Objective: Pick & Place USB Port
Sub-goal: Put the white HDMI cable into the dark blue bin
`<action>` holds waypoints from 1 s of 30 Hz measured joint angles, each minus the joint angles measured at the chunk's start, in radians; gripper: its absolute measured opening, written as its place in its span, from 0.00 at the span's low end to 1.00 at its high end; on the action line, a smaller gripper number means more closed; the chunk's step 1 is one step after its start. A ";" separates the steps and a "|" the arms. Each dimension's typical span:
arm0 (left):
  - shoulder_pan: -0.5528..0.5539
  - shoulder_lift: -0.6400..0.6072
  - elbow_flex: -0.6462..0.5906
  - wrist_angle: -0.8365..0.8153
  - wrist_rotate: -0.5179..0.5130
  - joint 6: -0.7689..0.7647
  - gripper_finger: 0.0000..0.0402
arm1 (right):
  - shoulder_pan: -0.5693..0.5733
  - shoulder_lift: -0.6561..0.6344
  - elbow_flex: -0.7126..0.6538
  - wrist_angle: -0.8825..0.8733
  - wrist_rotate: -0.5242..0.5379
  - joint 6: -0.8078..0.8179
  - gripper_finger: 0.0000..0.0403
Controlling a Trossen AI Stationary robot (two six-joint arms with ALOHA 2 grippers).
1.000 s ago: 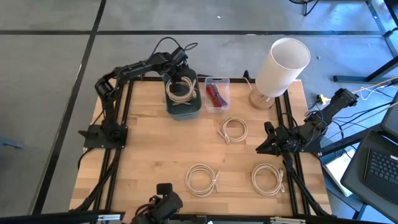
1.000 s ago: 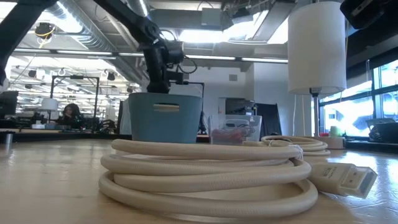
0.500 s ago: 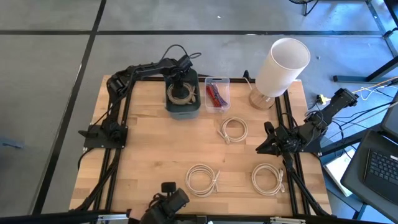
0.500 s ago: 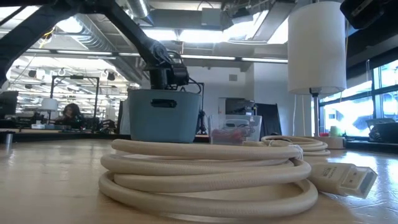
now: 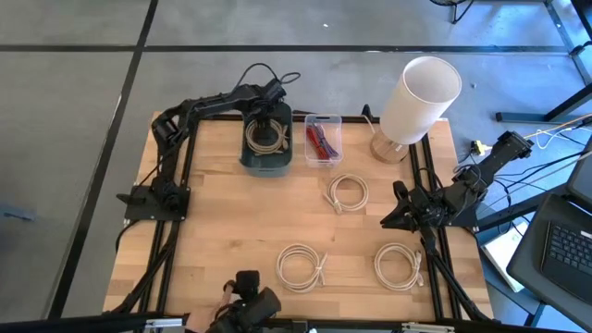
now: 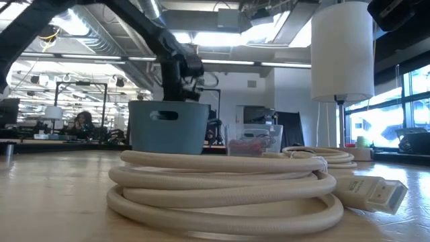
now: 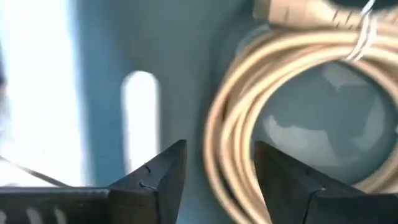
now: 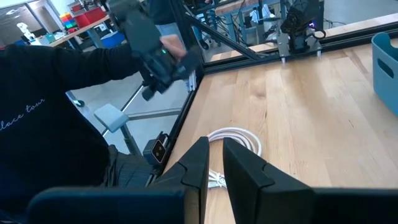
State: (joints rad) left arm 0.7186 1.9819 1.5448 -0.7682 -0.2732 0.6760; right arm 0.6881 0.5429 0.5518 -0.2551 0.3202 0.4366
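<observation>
Coiled cream cable (image 5: 267, 138), smooth and round, lies inside the blue-grey plastic bin (image 5: 250, 164). Left gripper (image 7: 214, 168) hangs over it, fingers parted, empty. Right gripper (image 8: 214, 163) parked at table edge, fingers nearly together.

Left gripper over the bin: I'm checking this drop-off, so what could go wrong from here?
The left gripper sits open inside the blue bin, right above the coiled cable. Lifting out, its fingers could snag a loop and drag the cable back out. They could also catch the bin wall and shift or tip the bin.
</observation>
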 joint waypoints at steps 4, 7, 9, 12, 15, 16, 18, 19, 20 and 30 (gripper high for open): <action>-0.014 -0.088 0.000 0.001 0.021 -0.019 0.45 | 0.000 0.000 0.000 0.000 0.000 0.000 0.13; -0.032 -0.161 0.000 -0.004 0.142 -0.094 0.45 | 0.000 0.000 0.000 0.000 0.000 0.000 0.13; -0.052 -0.206 0.000 -0.005 0.296 -0.146 0.44 | 0.000 0.000 0.000 0.000 0.000 0.000 0.13; -0.100 -0.252 0.001 0.002 0.525 -0.189 0.44 | 0.000 0.000 0.000 0.000 0.000 0.000 0.13; -0.179 -0.267 0.001 0.011 0.602 -0.210 0.44 | 0.000 0.000 0.000 0.000 0.000 0.000 0.13; -0.211 -0.266 0.001 0.010 0.597 -0.210 0.44 | 0.000 0.000 0.000 0.000 0.000 0.000 0.13; -0.282 -0.260 -0.002 0.010 0.591 -0.195 0.44 | 0.000 0.000 0.000 0.000 0.000 0.000 0.13; -0.319 -0.254 -0.005 0.013 0.591 -0.182 0.43 | 0.000 0.000 0.000 0.000 0.000 0.000 0.13; -0.355 -0.249 -0.013 0.013 0.590 -0.170 0.43 | 0.000 0.000 0.000 0.000 0.000 0.000 0.13; -0.635 -0.232 -0.165 0.208 0.582 -0.206 0.39 | 0.000 0.000 0.000 0.000 0.000 0.000 0.13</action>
State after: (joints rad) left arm 0.0834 1.7496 1.3795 -0.5601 0.3090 0.4696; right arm 0.6884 0.5430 0.5518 -0.2550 0.3203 0.4366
